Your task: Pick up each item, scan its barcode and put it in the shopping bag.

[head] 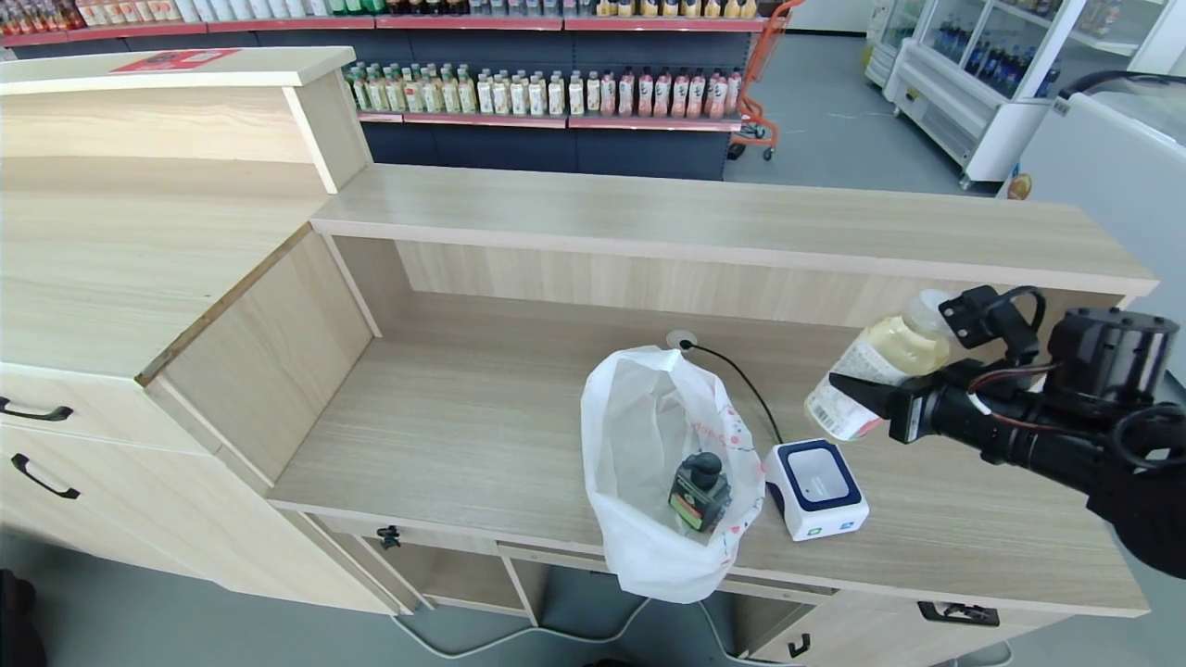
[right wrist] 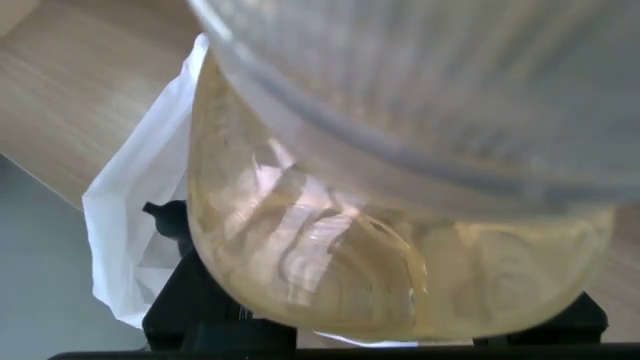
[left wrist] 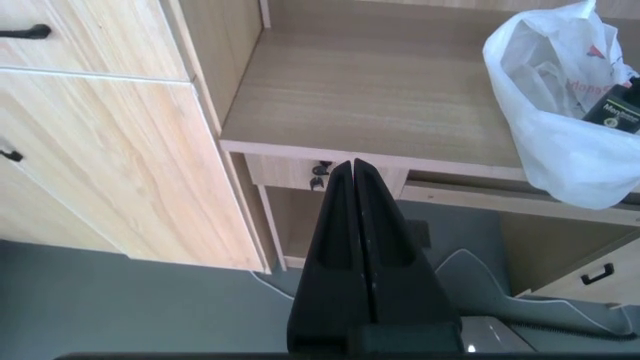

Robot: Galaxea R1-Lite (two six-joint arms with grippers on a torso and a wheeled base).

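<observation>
The bottle (head: 894, 352) of pale yellow liquid is up in the air to the right of the scanner (head: 815, 486), tilted with its cap pointing up and away and its labelled base end pointing down toward the table (head: 445, 417). The right claw (head: 885, 396) is clenched around its lower body. Judging from this, the step in hand is the carry to the bag, after the scan: the bottle is lifted clear of the scanner's blue-framed window, which sits just right of the shopping bag (head: 639, 482). The next move likely calls for carrying the bottle left past that window to the bag, the barcode on its label showing near the base end. After that comes the drop into the bag, whose mouth stands open with a small dark bottle (head: 700, 491) already inside. The left claw (left wrist: 353, 230) is pressed shut on nothing, held up in front of the table's edge
</observation>
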